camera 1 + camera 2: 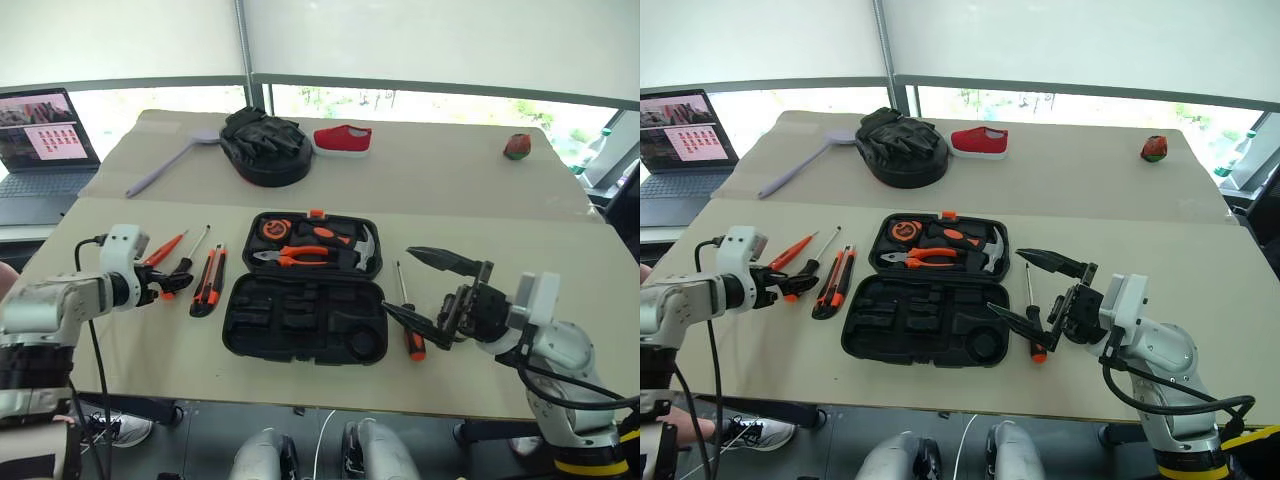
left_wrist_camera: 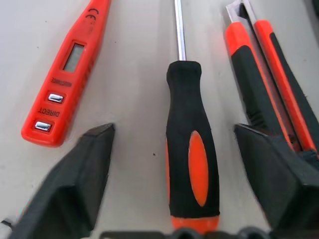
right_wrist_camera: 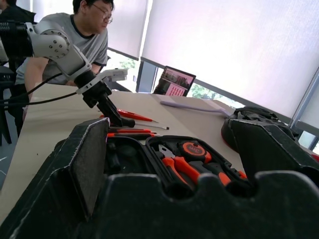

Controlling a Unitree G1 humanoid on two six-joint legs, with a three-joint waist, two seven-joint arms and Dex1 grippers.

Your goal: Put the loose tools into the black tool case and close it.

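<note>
The black tool case [image 1: 232, 335] lies open at the table's middle, with pliers, a hammer and a tape measure in its far half. To its left lie a thin orange screwdriver [image 2: 67, 69], a black-and-orange screwdriver [image 2: 192, 164] and an orange-black utility knife [image 2: 264, 84]. My left gripper [image 1: 165, 283] is open, its fingers standing either side of that screwdriver's handle without touching it. A second black-and-orange screwdriver [image 1: 410, 325] lies right of the case. Above it hovers my right gripper [image 1: 396, 280], open and empty, pointing toward the case.
A round black glove pile [image 1: 265, 145], a red shoe [image 1: 342, 138], a purple long-handled tool [image 1: 165, 165] and a small red object [image 1: 517, 146] sit on the far table. A laptop [image 1: 40, 140] stands far left. A person [image 3: 75, 30] sits beyond the table's left end.
</note>
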